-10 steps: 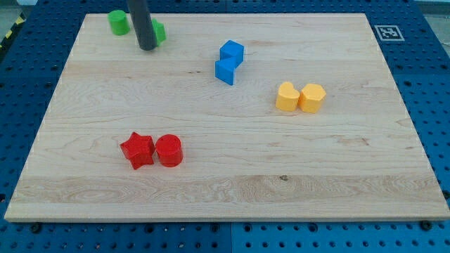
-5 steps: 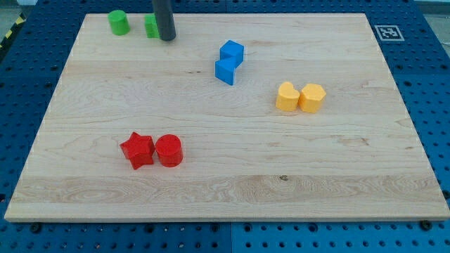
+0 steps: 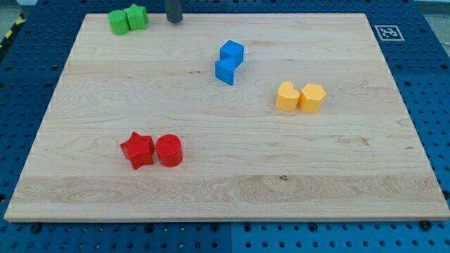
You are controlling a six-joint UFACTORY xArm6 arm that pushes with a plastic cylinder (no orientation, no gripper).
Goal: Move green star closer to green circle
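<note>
The green star (image 3: 138,16) sits at the view's top left of the wooden board (image 3: 225,183), touching the right side of the green circle (image 3: 118,22). My tip (image 3: 174,21) is at the board's top edge, a short way to the right of the green star and apart from it.
Two blue blocks (image 3: 228,62) touch each other right of the top centre. A yellow heart (image 3: 287,97) and another yellow block (image 3: 312,98) sit together at the right. A red star (image 3: 138,150) and a red circle (image 3: 169,150) sit together at the lower left.
The green star has moved left until it touches the green circle. My tip has moved right and up toward the board's top edge, away from the star.
</note>
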